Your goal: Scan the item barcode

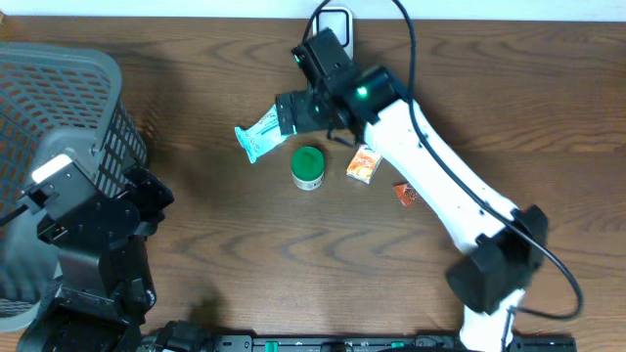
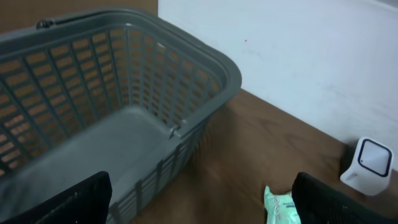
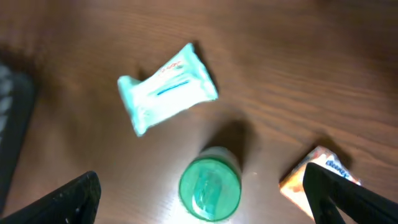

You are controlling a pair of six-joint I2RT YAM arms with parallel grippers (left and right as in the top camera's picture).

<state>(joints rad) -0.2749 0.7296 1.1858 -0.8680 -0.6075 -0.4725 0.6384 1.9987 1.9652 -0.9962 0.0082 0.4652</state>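
Wooden table (image 1: 196, 215), mint-green packet (image 3: 166, 87) just ahead of right end effector (image 1: 290, 115), jaws wide, empty

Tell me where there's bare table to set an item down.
Bare wood: between the basket and the wipes pack; and the wide stretch on the robot's side of the green jar. Crowded: pack, jar, orange box and red packet cluster by the right gripper.

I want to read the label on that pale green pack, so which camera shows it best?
The right wrist view: the pale green pack lies whole and unobstructed, printed face up. Overhead it is small, and the right arm covers one end. The left wrist view catches only one end at the bottom edge.
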